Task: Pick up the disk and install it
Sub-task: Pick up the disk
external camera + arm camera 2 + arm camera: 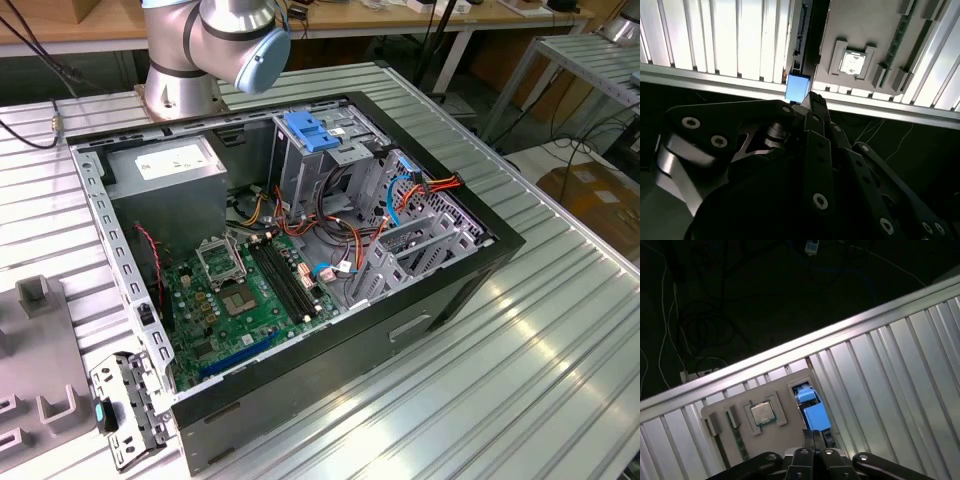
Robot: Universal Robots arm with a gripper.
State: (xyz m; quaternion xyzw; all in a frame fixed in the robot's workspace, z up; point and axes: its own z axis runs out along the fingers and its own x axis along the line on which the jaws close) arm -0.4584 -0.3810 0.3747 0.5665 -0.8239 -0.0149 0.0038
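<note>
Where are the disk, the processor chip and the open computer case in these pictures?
disk (816, 417), first wrist view, on its bright blue plastic end.
processor chip (761, 413), first wrist view, on the middle of its silver top.
computer case (300, 390), exterior view, on its dark outer side wall.

I'm seeing the disk (816, 416) glowing bright blue | gripper (816, 434) reading black | table (890, 365) shining ribbed silver | tray (740, 401) looking flat grey | board (240, 300) showing green | clip (310, 132) showing blue | case (330, 390) looking black | cables (440, 184) running red and orange
</note>
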